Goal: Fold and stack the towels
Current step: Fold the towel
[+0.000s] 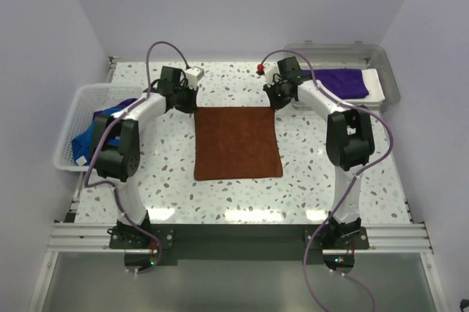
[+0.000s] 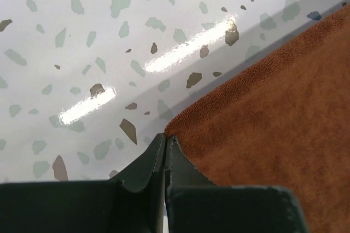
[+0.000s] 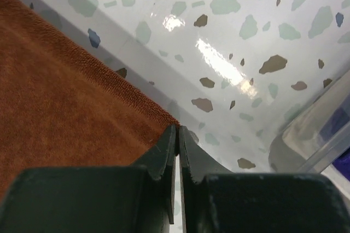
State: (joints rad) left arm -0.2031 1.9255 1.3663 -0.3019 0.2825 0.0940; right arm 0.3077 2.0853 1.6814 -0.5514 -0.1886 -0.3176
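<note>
Towel (image 1: pixel 238 143), rust-brown, lies flat mid-surface, one tool at each far corner, likely to draw that edge nearward for a first fold. Wrist views add what overhead hides: left tool (image 2: pixel 165 145) and right tool (image 3: pixel 178 134) both a mere slit wide at the corner tips, cloth between them not discernible. Only overhead shows blue towels (image 1: pixel 95 132) in the left-edge basket (image 1: pixel 67 132); the right wrist view also catches a purple towel (image 1: pixel 341 81) in the far-right bin (image 1: pixel 333 49).

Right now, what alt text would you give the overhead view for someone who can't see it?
A brown towel lies flat on a speckled table, the left pincer and right pincer at its two far corners. A white basket of blue cloth sits left, a clear bin holding a purple towel right.
</note>
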